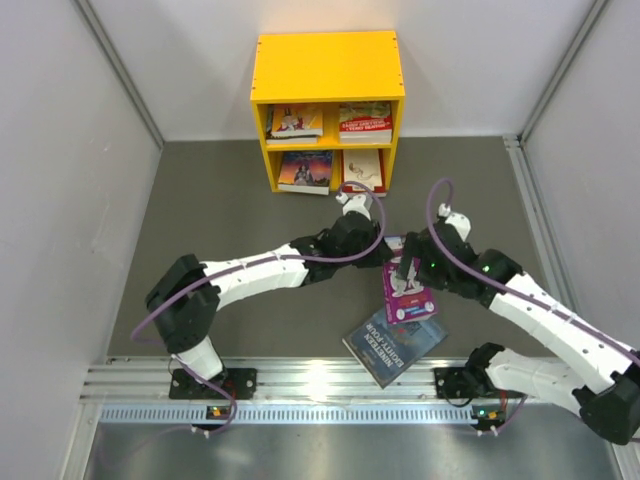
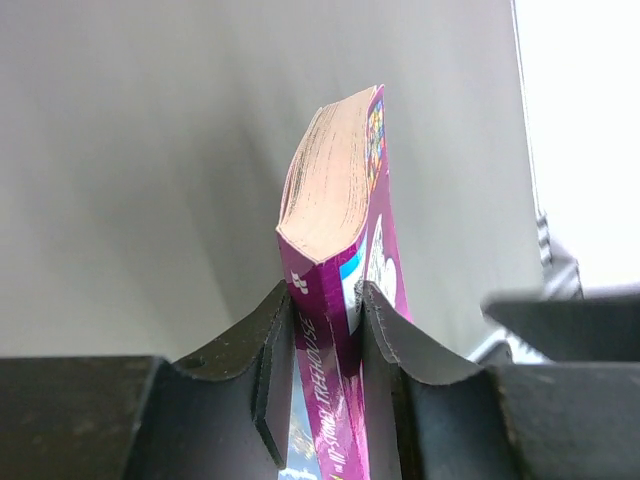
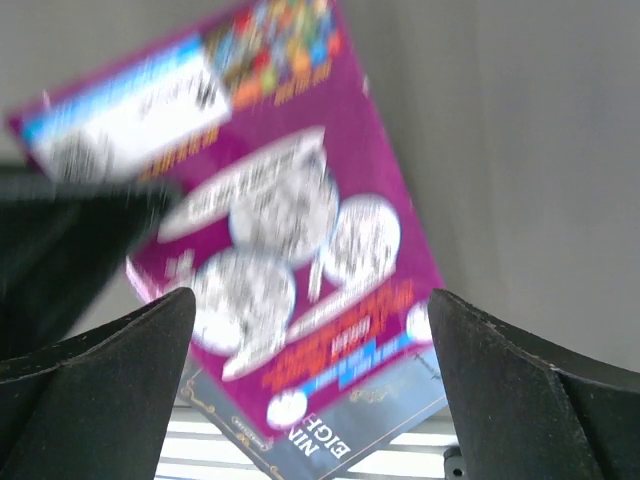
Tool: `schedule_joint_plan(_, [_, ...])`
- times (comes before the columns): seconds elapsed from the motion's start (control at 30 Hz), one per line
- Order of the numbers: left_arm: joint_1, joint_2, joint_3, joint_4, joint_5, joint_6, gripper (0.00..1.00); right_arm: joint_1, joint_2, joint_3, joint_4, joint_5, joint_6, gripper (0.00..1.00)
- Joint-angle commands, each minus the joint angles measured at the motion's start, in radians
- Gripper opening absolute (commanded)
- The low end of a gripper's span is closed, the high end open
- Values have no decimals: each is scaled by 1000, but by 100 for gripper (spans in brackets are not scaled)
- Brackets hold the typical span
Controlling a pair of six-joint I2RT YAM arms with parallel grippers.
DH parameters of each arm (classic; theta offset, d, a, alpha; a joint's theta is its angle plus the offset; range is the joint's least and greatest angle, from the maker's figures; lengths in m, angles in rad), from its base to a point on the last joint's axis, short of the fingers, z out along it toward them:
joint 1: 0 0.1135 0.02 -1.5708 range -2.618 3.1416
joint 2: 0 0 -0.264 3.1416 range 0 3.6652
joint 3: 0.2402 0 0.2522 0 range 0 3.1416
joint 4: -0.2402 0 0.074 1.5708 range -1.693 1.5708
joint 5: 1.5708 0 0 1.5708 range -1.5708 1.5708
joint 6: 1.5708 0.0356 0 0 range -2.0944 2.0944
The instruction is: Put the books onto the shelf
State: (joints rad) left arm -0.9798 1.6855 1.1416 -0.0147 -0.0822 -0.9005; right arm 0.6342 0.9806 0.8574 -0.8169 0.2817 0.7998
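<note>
While the left end effector (image 2: 325, 300) pinches the purple book (image 2: 330, 190) at its lower spine end, its jaws drawn in to the book's thickness, the cream page block stands straight out beyond the fingertips with only grey surface (image 1: 220, 210) behind it. Just beside that grip hangs the right end effector (image 3: 310, 300), its jaws spread as wide as they go and holding nothing; the purple cover with its white circles fills the space ahead of its fingers (image 3: 130, 350), though contact cannot be made out (the view is blurred). Below the held book lies a dark-blue book (image 1: 390, 345) flat on the surface, one corner under the purple one, near the aluminium rail (image 1: 300, 378). Ahead of the left end effector, past its own wrist and a looping purple cable (image 1: 375, 225), stands the yellow shelf (image 1: 325, 65). Each of its four compartments already holds at least one book (image 1: 293, 122).
</note>
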Motion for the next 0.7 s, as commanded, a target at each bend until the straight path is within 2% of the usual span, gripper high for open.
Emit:
schedule_joint_plan(0.0, [12, -32, 58, -76, -79, 69, 0, 173, 12, 63, -168, 151, 88, 100])
schedule_joint_plan(0.23, [16, 0, 116, -136, -67, 55, 0, 510, 151, 147, -198, 284, 284, 100])
schedule_joint_plan(0.5, [21, -75, 110, -160, -19, 8, 0, 545, 285, 146, -212, 390, 331, 100])
schedule_joint_plan(0.67, [47, -145, 95, -148, 78, -41, 0, 545, 340, 143, -238, 471, 345, 95])
